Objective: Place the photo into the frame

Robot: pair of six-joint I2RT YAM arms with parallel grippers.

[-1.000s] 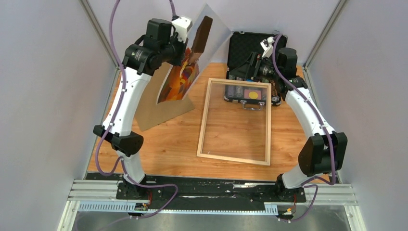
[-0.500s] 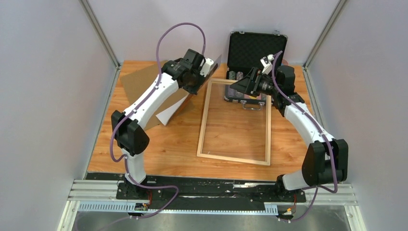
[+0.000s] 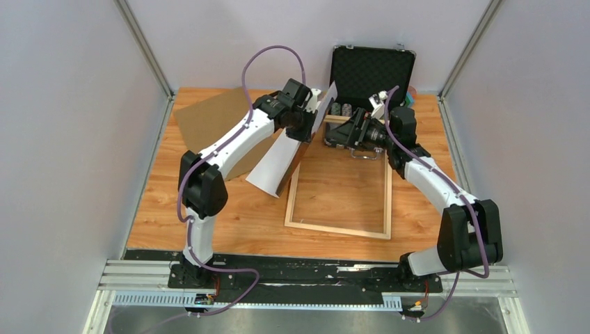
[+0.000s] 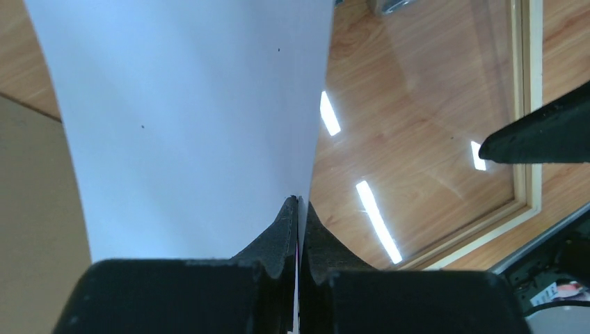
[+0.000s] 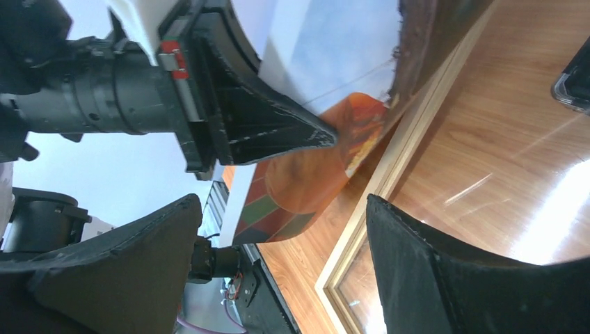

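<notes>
The frame point(image 3: 337, 229) is lying flat on the counter point(image 3: 232, 227). The photo point(image 3: 275, 167), raised high a second ago, is now hanging tilted over the frame's left rail, the left claw point(image 4: 298, 209) clenching its far edge. Beyond, the right claw point(image 5: 284, 202) is gaping beside it, likely readying to help.

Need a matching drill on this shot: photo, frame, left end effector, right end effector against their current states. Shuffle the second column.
Things
1. photo
2. frame
3. left end effector
4. right end effector

States
A. open, holding nothing
B. lying flat on the table
C. shut on the photo's edge
D. tilted, white back showing from above, beside the frame's left rail

Pairs: 1-D, 2-B, 3-C, 4-A
</notes>
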